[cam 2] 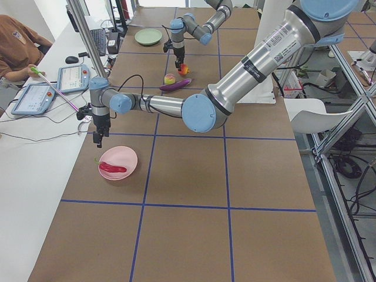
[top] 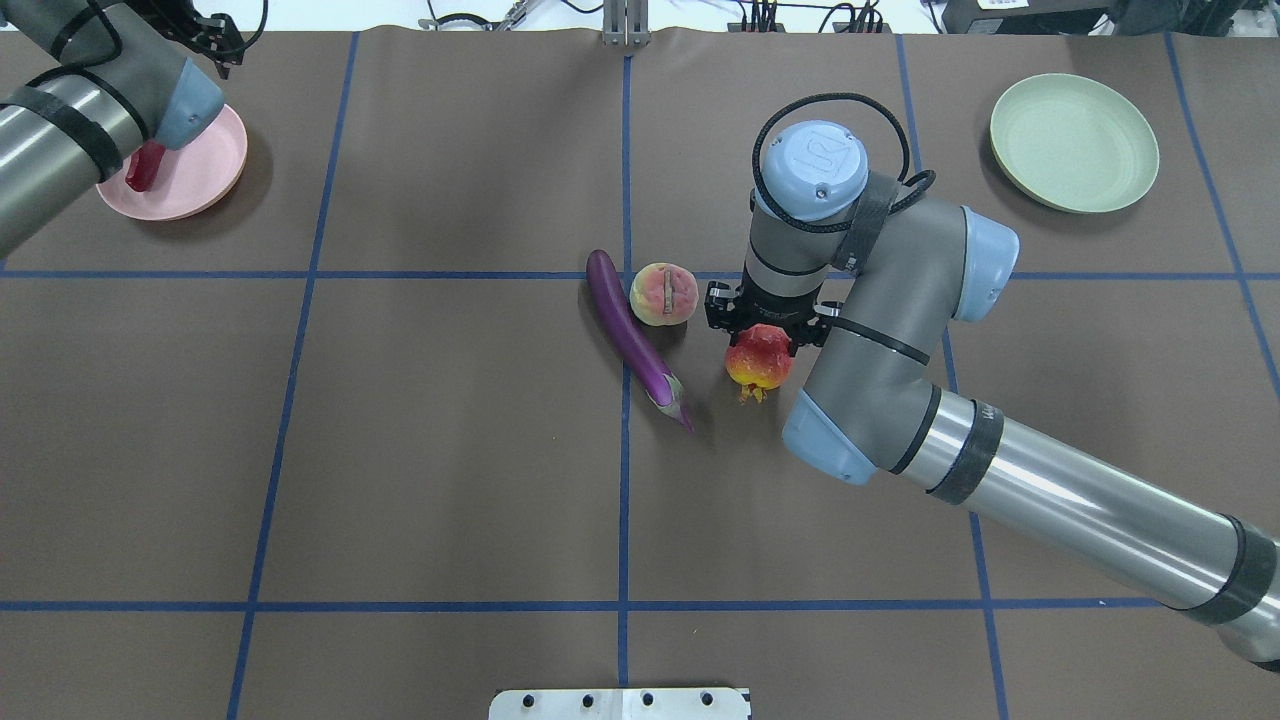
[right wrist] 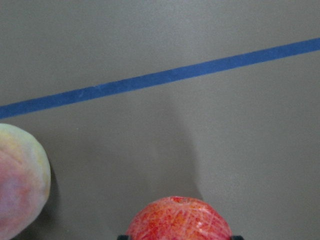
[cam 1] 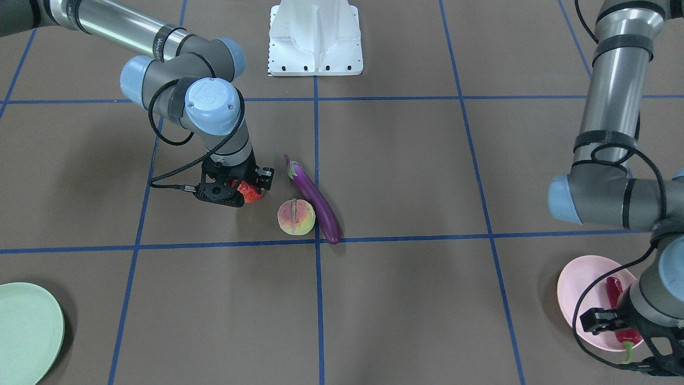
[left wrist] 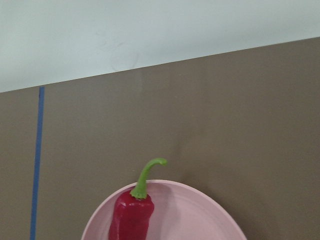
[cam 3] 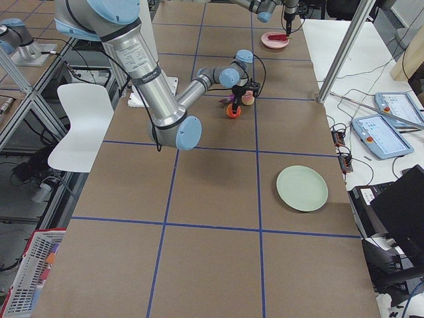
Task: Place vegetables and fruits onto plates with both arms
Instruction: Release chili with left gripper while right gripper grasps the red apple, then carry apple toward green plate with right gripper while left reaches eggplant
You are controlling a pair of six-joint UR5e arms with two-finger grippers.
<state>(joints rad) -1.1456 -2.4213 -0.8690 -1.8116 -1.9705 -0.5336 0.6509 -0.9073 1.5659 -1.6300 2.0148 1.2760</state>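
My right gripper stands over the round red-orange bumpy fruit with its jaws against the fruit's sides. I cannot tell if the fruit is off the table. The peach and the purple eggplant lie just beside it. The dark-red chili lies on the pink plate. My left gripper hangs above that plate, open and empty. The mint green plate holds nothing.
The white robot base stands at the table's middle edge. Blue tape lines divide the brown table. An operator sits by tablets on a white side table past the pink plate.
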